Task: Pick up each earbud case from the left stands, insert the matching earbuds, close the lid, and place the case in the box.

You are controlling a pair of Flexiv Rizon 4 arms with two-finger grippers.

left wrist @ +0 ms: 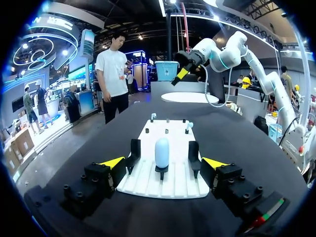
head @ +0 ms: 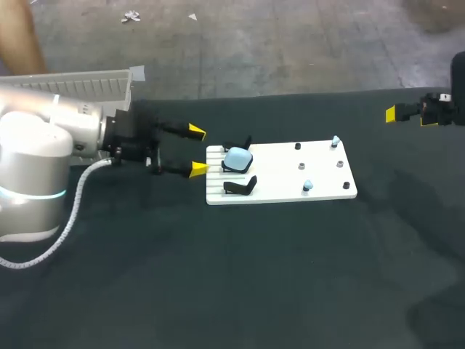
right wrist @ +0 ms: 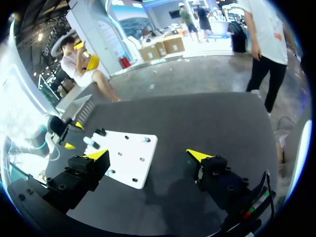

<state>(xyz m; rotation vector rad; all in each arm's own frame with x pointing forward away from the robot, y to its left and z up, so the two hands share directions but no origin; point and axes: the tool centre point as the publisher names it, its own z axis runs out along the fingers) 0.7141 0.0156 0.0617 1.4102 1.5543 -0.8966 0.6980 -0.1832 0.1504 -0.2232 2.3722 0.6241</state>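
Note:
A light blue earbud case [head: 237, 158] sits on the middle black stand at the left end of a white board [head: 327, 169]. Empty black stands [head: 241, 186] flank it. Two pale blue earbuds [head: 307, 186] stand on pegs at the board's right end. My left gripper [head: 196, 150] is open just left of the board, level with the case. In the left wrist view the case [left wrist: 162, 151] stands ahead of my open left gripper [left wrist: 163, 164], between the lines of its fingers but untouched. My right gripper [head: 410, 118] hangs open far to the right, well above the table and holding nothing.
A white ribbed box [head: 87, 83] stands at the back left behind my left arm. Small black and grey pegs [head: 301, 166] dot the board. From the right wrist, the board [right wrist: 129, 157] lies ahead of the open right gripper [right wrist: 147, 154], on dark cloth.

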